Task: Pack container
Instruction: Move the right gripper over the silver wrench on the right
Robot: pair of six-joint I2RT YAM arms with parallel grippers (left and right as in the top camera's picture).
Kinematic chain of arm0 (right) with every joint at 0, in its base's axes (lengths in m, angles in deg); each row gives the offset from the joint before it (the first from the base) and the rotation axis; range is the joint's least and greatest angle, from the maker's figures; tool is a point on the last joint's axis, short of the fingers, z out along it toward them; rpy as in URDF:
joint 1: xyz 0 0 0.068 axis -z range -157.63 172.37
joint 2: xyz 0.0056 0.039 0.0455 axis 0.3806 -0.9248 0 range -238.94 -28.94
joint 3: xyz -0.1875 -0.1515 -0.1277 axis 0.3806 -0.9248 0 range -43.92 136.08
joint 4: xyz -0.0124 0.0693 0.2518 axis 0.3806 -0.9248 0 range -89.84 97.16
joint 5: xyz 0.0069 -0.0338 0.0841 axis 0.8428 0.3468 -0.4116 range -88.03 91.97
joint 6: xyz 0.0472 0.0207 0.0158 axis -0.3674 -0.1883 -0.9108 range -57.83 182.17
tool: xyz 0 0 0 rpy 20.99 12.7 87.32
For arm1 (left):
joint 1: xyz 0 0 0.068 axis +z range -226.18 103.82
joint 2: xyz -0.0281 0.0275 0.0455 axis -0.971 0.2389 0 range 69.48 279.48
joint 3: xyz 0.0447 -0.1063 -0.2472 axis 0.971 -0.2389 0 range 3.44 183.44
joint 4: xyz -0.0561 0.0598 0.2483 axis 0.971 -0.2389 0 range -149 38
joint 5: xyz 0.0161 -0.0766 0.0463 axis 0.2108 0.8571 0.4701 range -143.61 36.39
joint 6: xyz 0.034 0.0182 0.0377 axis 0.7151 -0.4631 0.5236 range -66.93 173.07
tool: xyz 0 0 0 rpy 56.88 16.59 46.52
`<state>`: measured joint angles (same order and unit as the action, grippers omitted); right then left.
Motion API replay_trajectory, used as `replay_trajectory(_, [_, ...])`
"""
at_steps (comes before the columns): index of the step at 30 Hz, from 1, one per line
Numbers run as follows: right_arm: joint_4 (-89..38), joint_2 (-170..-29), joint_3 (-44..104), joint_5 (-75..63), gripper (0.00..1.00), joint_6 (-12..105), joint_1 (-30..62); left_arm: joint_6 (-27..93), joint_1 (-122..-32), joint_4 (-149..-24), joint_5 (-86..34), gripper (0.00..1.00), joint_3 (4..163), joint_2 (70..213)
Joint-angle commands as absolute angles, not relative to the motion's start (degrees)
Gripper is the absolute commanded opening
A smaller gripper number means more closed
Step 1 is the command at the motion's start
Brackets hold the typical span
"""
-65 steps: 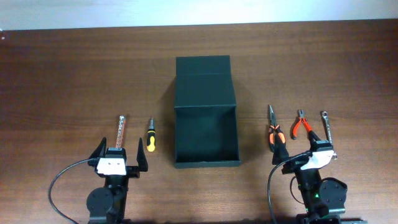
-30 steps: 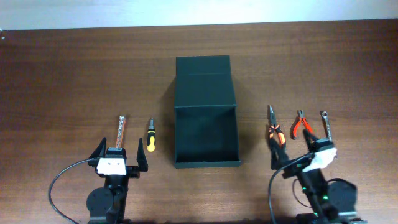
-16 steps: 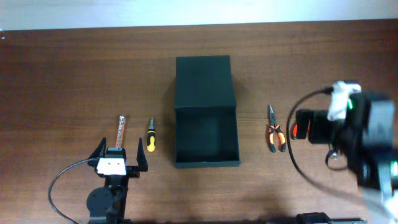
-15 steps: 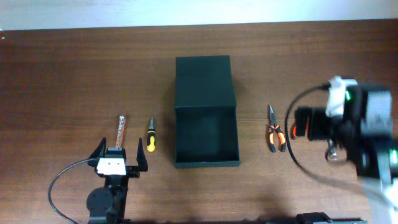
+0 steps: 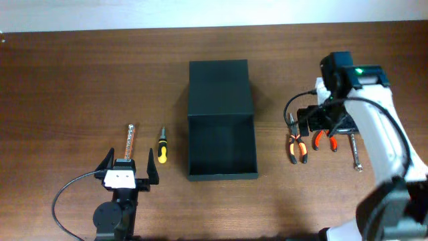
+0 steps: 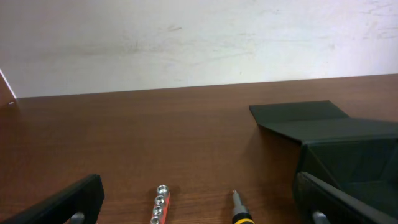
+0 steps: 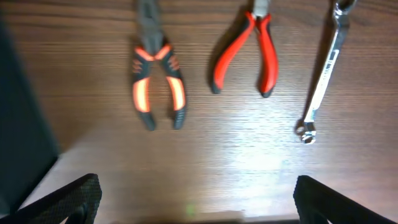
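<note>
The container (image 5: 221, 174) is a dark green-black box at the table's middle, open, its flap lid (image 5: 219, 84) lying flat behind it. It also shows in the left wrist view (image 6: 348, 140) and at the left edge of the right wrist view (image 7: 18, 124). My left gripper (image 5: 127, 167) is open and empty, raised at the front left, in front of a socket rail (image 5: 130, 137) and a yellow-black screwdriver (image 5: 162, 148). My right gripper (image 5: 321, 120) is open and empty, raised above orange-black pliers (image 7: 157, 81), red pliers (image 7: 249, 50) and a wrench (image 7: 323, 74).
In the left wrist view the socket rail (image 6: 160, 202) and the screwdriver (image 6: 239, 213) lie between the open fingers (image 6: 199, 205). A pale wall runs behind the table's far edge (image 6: 186, 50). Brown tabletop (image 5: 87, 80) surrounds everything.
My right arm has risen from its rest at the front right and swung forward over the pliers and wrench. My left arm and the tools have not moved.
</note>
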<state>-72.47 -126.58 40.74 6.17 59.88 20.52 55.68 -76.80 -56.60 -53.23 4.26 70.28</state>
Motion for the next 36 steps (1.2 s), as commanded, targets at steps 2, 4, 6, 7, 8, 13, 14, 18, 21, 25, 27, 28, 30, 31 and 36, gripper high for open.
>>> replay_trajectory(2, [-70.6, -128.1, 41.9, 12.6, 0.99, 60.5, 22.4, 56.6, -76.9, -56.8, -53.6, 0.99, 4.0, 69.8])
replay_trajectory(4, [-68.9, -128.1, 41.9, 12.1, 0.99, 60.7, 23.5, 56.6, -76.9, -56.8, -53.6, 0.99, 4.0, 69.8])
replay_trajectory(6, [-66.7, -128.1, 41.9, 10.9, 0.99, 63.4, 24.5, 56.6, -76.9, -56.8, -53.6, 0.99, 4.0, 69.8])
replay_trajectory(7, [-65.9, -128.1, 41.9, 10.3, 0.98, 64.7, 24.9, 56.6, -76.9, -56.8, -53.6, 0.99, 4.0, 69.8])
replay_trajectory(8, [-64.3, -128.1, 41.9, 9.5, 0.99, 66.9, 25.5, 56.6, -76.9, -56.8, -53.6, 0.99, 4.0, 69.8])
replay_trajectory(13, [-59.6, -128.1, 41.9, 9.1, 0.99, 66.9, 26.5, 56.6, -76.9, -56.8, -53.6, 0.99, 4.0, 69.8])
replay_trajectory(14, [-59.1, -128.1, 41.9, 9.1, 0.99, 66.9, 26.6, 56.6, -76.9, -56.8, -53.6, 0.99, 4.0, 69.8])
replay_trajectory(18, [-57.9, -128.1, 41.9, 10.6, 0.99, 66.5, 27.7, 56.6, -76.9, -56.8, -53.6, 0.99, 4.0, 69.8])
replay_trajectory(21, [-57.5, -128.1, 41.9, 10.6, 0.99, 65.1, 30.0, 56.6, -76.9, -56.8, -53.6, 0.99, 4.0, 69.8])
replay_trajectory(25, [-57.7, -128.1, 41.9, 9.6, 0.99, 65.1, 35.4, 56.6, -76.9, -56.8, -53.6, 0.99, 4.0, 69.8])
replay_trajectory(27, [-58.1, -128.1, 41.9, 7.5, 0.99, 65.1, 38.6, 56.6, -76.9, -56.8, -53.6, 0.99, 4.0, 69.8])
replay_trajectory(28, [-58.3, -128.1, 41.9, 6.4, 0.99, 65.1, 39.8, 56.6, -76.9, -56.8, -53.6, 0.99, 4.0, 69.8])
replay_trajectory(30, [-58.8, -128.1, 41.8, 5.0, 0.99, 65.1, 42.3, 56.6, -76.9, -56.8, -53.6, 0.99, 4.0, 69.8])
replay_trajectory(31, [-59.0, -128.1, 41.8, 4.5, 0.99, 65.2, 43.6, 56.6, -76.9, -56.8, -53.6, 0.99, 4.0, 69.8])
replay_trajectory(36, [-59.4, -128.1, 41.4, -2.6, 0.99, 76.8, 47.6, 56.6, -76.9, -56.8, -53.6, 0.99, 4.0, 69.8])
